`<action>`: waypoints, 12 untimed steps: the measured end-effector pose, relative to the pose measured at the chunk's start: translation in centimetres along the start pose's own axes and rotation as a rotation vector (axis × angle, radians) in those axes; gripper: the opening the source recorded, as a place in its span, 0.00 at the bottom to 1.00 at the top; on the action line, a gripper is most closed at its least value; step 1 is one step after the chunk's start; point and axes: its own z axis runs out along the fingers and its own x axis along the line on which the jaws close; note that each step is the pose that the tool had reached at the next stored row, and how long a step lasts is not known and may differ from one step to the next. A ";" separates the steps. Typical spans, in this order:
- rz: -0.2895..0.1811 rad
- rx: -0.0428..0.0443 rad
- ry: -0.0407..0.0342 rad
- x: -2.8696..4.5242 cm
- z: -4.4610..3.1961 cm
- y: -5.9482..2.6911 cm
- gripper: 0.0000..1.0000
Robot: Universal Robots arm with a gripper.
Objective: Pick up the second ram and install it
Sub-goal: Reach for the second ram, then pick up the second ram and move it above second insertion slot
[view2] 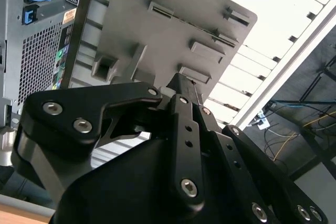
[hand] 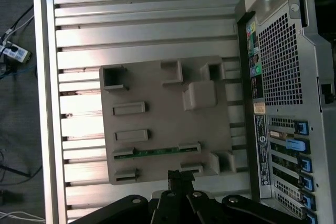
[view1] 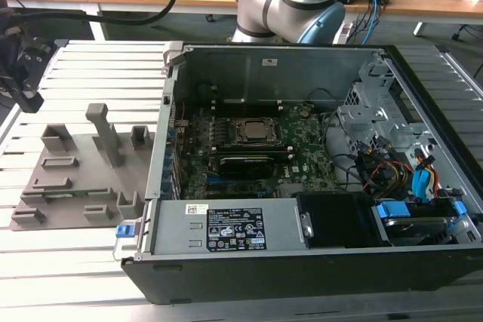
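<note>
Green ram [hand: 157,151] stands on edge in its slot on grey tray [hand: 157,121] beside PC case [hand: 283,77]; gripper [hand: 181,176] hangs clear of it, fingers pressed together, holding nothing.

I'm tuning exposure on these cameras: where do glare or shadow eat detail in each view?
In the second wrist view, the table slats burn out to white beyond the holder tray; in the first wrist view, a glare patch washes the slats beside the tray, yet the second ram reads clearly green; in the exterior view, the motherboard sits in shadow inside the case.
</note>
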 end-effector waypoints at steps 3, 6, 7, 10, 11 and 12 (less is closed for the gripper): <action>0.000 0.0000 0.0000 0.00 0.00 -0.04 0.11; 0.000 0.0000 0.0000 -0.01 0.00 -0.06 0.11; 0.000 0.0000 0.0000 0.00 -0.01 -0.07 0.11; 0.000 0.0000 0.0000 -0.01 -0.01 -0.09 0.11; 0.000 0.0000 0.0000 -0.01 -0.01 -0.10 0.11; -0.001 0.0000 0.0000 -0.01 -0.01 -0.10 0.11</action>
